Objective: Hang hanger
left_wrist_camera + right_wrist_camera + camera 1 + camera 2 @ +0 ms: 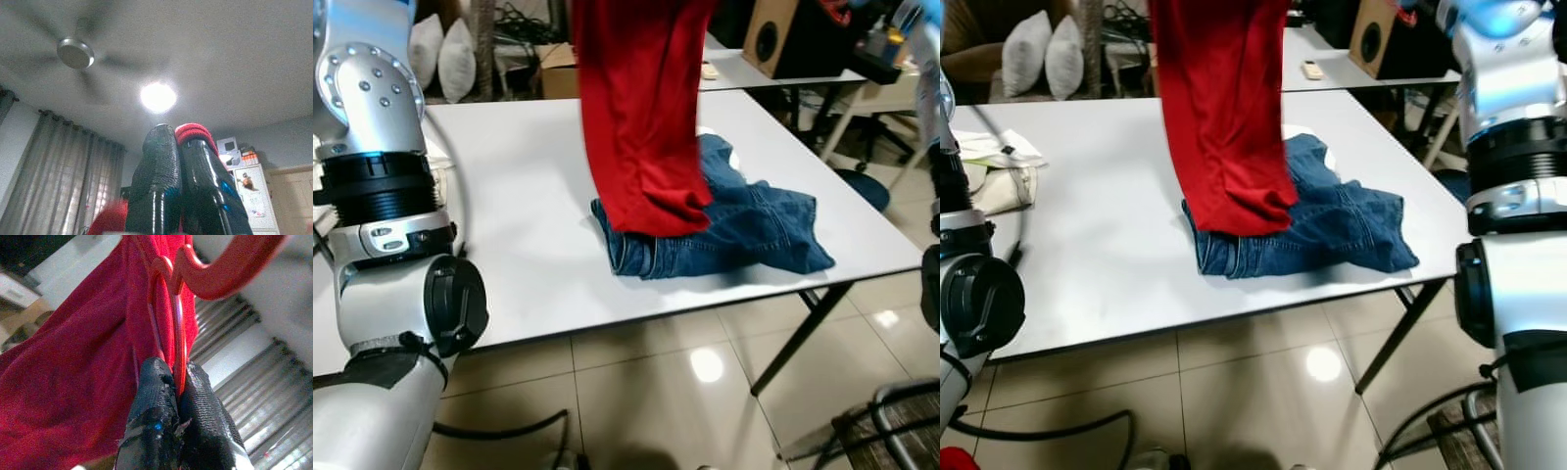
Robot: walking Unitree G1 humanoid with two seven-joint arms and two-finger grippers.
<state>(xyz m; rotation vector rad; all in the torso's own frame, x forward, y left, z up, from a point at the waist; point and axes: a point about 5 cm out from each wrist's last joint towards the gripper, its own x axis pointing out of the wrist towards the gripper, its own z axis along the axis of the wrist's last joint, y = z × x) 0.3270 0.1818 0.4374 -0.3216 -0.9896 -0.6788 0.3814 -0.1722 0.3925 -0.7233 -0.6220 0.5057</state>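
We hold the red plastic hanger (215,269) up with our right gripper (176,382), jaws clamped on its neck; our left gripper (178,139) pinches the red knit garment (641,108) draped above the white counter (509,196). Carrying step, we judge; next we need a rail.

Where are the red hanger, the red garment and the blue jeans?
red hanger (230,269): right wrist view, on its curved hook.
red garment (641,108): left eye view, mid-cloth where it hangs over the table.
blue jeans (754,230): left eye view, on the crumpled denim.
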